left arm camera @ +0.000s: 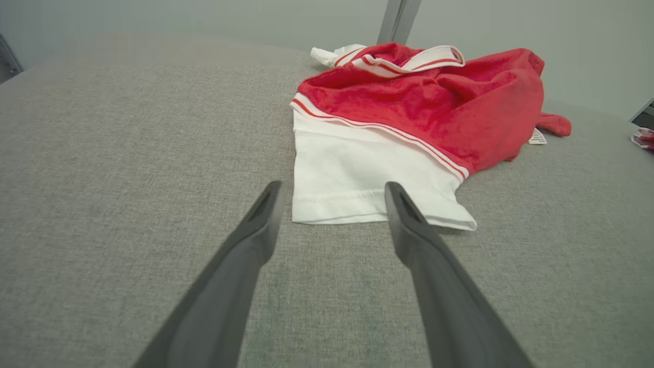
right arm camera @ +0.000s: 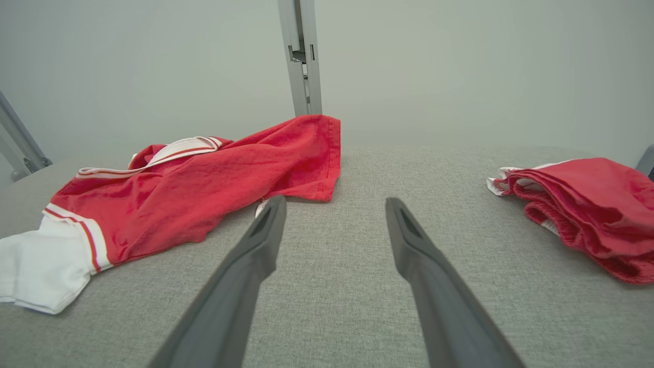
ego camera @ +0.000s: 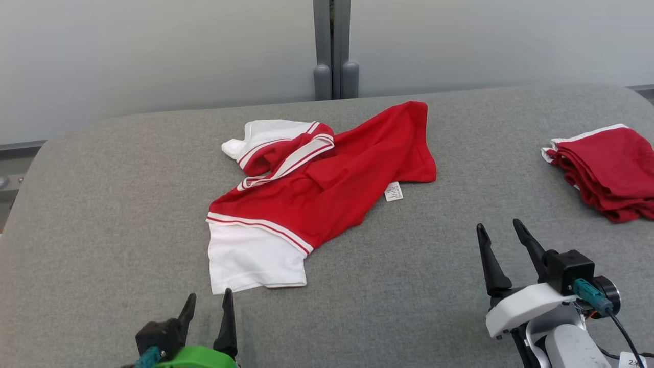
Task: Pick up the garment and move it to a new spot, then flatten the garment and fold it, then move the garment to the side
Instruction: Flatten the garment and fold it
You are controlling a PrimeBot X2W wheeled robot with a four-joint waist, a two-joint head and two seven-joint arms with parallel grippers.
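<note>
A crumpled red garment (ego camera: 327, 189) with white sleeves and striped trim lies in the middle of the grey padded table (ego camera: 102, 204); its care label pokes out on the right. In the left wrist view the garment (left arm camera: 409, 102) has its white sleeve hem just beyond the fingertips. My left gripper (ego camera: 208, 302) stands open near the front edge, just below that white sleeve, with nothing between its fingers; its own view shows the left gripper (left arm camera: 332, 189) the same. My right gripper (ego camera: 499, 230) is open and empty at the lower right, apart from the garment (right arm camera: 204, 184); the right gripper (right arm camera: 334, 204) points at bare table.
A folded pile of red garments (ego camera: 608, 171) lies at the table's right edge, also the pile (right arm camera: 587, 209) in the right wrist view. A grey post (ego camera: 334, 51) stands behind the table against a pale wall. Bare grey cloth stretches to the left of the garment.
</note>
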